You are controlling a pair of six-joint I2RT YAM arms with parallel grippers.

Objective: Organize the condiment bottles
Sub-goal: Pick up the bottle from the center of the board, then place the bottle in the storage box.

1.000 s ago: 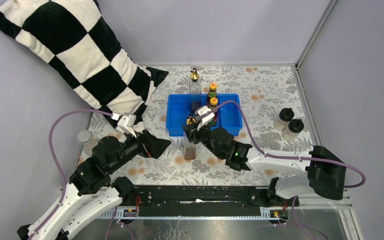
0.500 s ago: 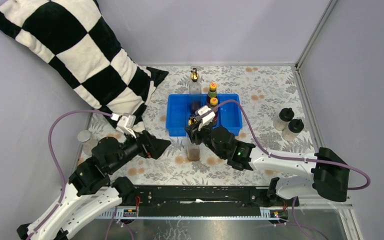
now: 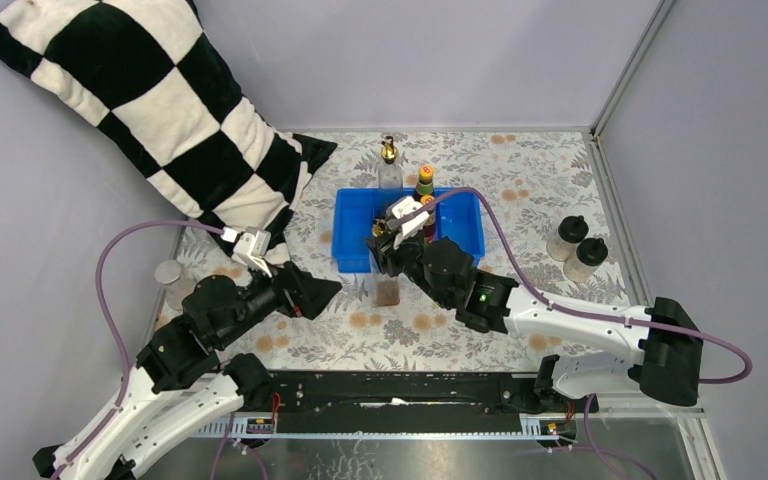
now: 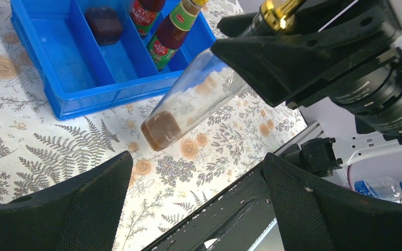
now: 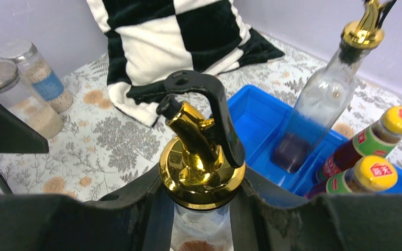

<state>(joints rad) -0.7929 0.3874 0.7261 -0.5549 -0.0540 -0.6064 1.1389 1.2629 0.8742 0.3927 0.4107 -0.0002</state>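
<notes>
Your right claw (image 5: 201, 206) is pinching the gold-spouted bottle (image 5: 199, 157), its fingers pressing in from both sides just under the gold collar, so the spout is sticking up above them. The clear body is hanging below the claw, tilted. Its brown-filled base (image 4: 159, 130) appears to be hanging just above the table (image 3: 540, 190), just in front of the near wall of the blue tray (image 3: 355, 245).

Your left claw (image 4: 199, 209) is hovering spread wide over the table's left side, gripping nothing. The held bottle is showing beyond its two fingers, apart from them.

The second gold-spouted bottle (image 3: 390, 180) is standing upright inside the tray near its far wall. The two orange-capped bottles (image 5: 382, 133) (image 5: 369, 175) are standing together in the compartment to its right.

The two black-capped shakers (image 3: 568, 238) (image 3: 587, 258) are sitting side by side near the table's right edge, well apart from either claw. The two silver-lidded jars (image 5: 34, 68) (image 5: 5, 99) are standing at the left edge, near your left arm.
</notes>
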